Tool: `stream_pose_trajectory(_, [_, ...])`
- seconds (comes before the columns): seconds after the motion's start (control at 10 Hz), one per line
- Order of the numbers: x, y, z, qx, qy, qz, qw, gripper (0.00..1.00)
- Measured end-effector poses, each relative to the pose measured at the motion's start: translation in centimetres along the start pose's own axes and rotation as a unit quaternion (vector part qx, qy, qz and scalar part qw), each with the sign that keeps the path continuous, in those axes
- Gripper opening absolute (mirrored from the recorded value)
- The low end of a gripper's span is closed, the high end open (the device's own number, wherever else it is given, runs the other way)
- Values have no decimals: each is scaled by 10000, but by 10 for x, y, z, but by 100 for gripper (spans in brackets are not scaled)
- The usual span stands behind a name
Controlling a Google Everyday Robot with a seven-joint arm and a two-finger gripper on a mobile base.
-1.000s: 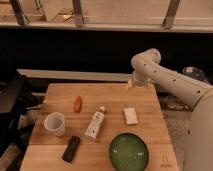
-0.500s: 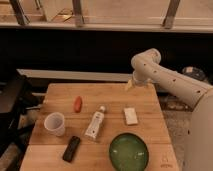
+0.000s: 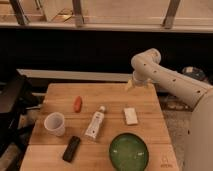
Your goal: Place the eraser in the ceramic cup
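Observation:
The black eraser (image 3: 71,148) lies flat on the wooden table (image 3: 150,130) near its front left edge. The white ceramic cup (image 3: 54,123) stands upright just behind and left of the eraser. My gripper (image 3: 130,85) hangs from the white arm at the table's back right, above the far edge, well away from both the eraser and the cup. It holds nothing that I can see.
A white tube (image 3: 96,123) lies in the middle of the table. A white flat block (image 3: 131,115) lies to its right. A green bowl (image 3: 129,151) sits at the front. A small orange-red object (image 3: 77,103) lies at the back left. A dark chair (image 3: 11,107) stands left of the table.

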Motion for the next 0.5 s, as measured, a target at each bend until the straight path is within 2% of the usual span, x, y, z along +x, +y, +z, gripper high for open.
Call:
stream_pose_trajectory(0.3, [3, 1, -3, 10, 48, -144, 9999, 80])
stream_pose_trajectory(0.5, [18, 28, -13, -184, 187, -602, 9978, 80])
